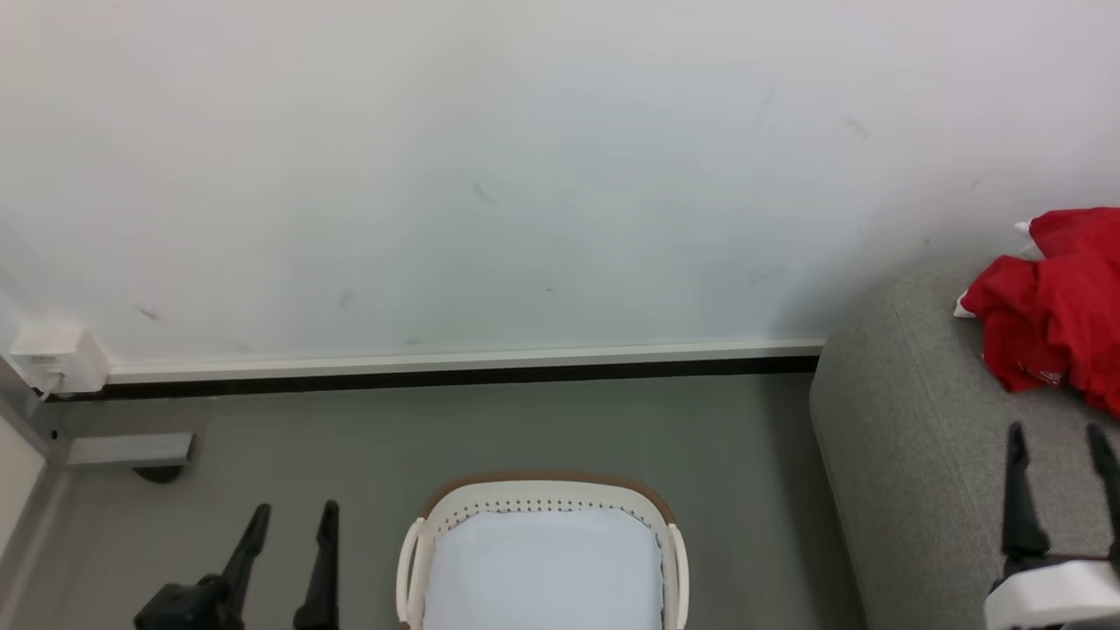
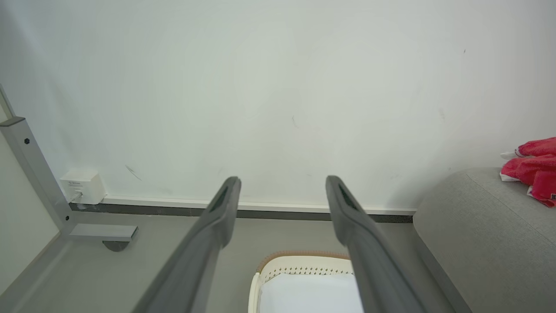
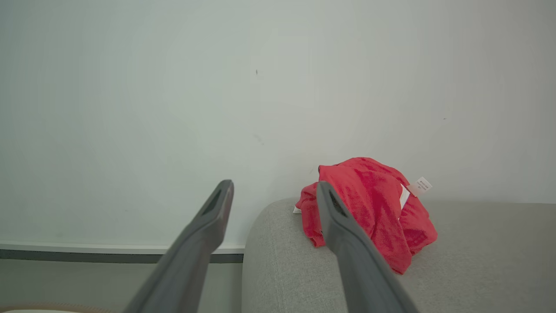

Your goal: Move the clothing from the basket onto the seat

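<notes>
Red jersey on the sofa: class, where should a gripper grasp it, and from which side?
Pinch the raised top fold of the jersey, coming down from above. It lies crumpled in a heap on the sofa, so the peak offers loose cloth.

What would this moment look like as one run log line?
clothing: crumpled on seat | basket: liner showing, no red | left gripper: open, empty, beside basket | right gripper: open, empty, over seat

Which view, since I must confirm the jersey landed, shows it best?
Right wrist view: the jersey shows nearly whole, crumpled on the sofa, tag visible. The head view and left wrist view each cut it off at their right edge.
</notes>
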Robot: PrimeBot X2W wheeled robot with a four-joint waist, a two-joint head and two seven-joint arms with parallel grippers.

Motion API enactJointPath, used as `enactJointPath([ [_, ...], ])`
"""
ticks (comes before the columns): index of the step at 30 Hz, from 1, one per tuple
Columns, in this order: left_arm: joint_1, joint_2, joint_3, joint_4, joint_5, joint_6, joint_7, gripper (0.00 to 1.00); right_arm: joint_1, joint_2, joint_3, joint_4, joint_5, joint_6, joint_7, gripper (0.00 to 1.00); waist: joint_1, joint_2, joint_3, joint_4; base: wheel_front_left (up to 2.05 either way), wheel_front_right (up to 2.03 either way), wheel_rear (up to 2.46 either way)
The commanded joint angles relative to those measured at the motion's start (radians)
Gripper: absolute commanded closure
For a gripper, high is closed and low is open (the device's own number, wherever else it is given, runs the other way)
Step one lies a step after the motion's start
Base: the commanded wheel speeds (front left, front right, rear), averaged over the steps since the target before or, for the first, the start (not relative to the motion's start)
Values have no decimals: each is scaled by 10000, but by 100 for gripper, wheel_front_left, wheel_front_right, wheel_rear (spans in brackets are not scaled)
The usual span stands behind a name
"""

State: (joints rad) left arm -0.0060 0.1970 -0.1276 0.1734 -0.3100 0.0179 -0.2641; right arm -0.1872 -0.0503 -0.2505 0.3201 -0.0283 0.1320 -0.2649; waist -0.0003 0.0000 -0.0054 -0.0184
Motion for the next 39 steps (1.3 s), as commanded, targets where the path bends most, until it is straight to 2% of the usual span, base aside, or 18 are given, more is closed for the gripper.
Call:
enactJointPath([
  [1, 197, -42, 166, -69, 219, -69, -5, 0, 325, -7, 234, -65, 154, -25, 10, 0, 3, 0, -122, 97, 0, 0, 0],
  [10, 966, -623, 1262, 185, 968, -527, -6, 0, 1340, -20, 1802, 50, 1164, -25, 9, 0, 3, 0, -352, 230, 0, 0, 0],
  [13, 1060, -817, 1471, 404, 909, -727, -6, 0, 1523, -14, 2349, 229, 1339, -25, 9, 0, 3, 0, -364, 235, 0, 0, 0],
  [20, 1115, -1031, 1923, 294, 1658, -645, -6, 0, 1695, -18, 3245, 471, 1695, -25, 9, 0, 3, 0, -275, 181, 0, 0, 0],
  [32, 1216, -1378, 2148, 156, 1583, -1168, -6, 0, 1543, -15, 3160, 464, 1642, -25, 9, 0, 3, 0, -240, 203, 0, 0, 0],
  [39, 1197, -1421, 2108, 199, 1518, -1311, -6, 0, 1469, -14, 3134, 484, 1629, -25, 9, 0, 3, 0, -252, 126, 0, 0, 0],
])
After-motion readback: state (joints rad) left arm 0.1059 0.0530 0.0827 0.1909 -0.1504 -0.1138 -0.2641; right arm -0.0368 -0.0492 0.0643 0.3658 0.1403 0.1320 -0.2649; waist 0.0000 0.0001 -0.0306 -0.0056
